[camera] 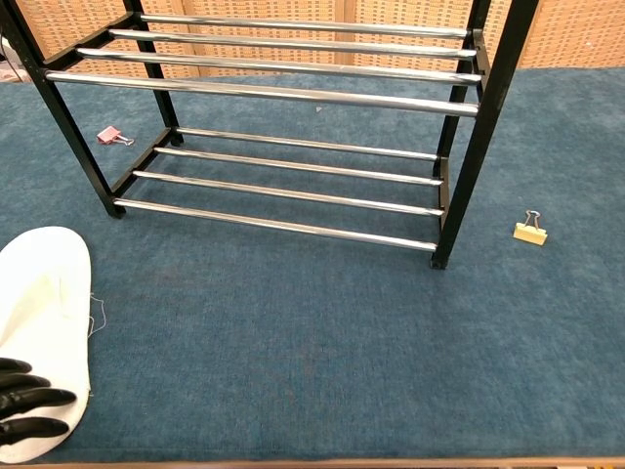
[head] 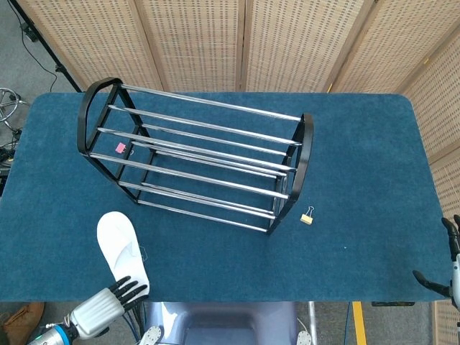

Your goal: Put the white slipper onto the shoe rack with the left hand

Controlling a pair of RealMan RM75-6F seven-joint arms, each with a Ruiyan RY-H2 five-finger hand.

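In the head view, the white slipper (head: 122,246) lies flat on the worktop (head: 359,180), in front of the shoe rack (head: 198,162) near its left end and clear of it. The left robot hand (head: 100,307) is laid over the heel with fingers extended; no grip is seen. The right robot hand (head: 447,266) is parked far from the rack, fingers apart, empty.

In the chest view, only dark fingertips (camera: 29,412) rest on the heel. A firm hold should be secured across the sole before lifting, and the slipper kept level onto the rails.

A: Clutter on the blue felt table top (head: 359,165)?
B: Small yellow binder clip (head: 307,215) just right of the rack's end. Small pink binder clip (camera: 114,136) behind its left end. Woven wicker screen panels (head: 287,43) behind table.
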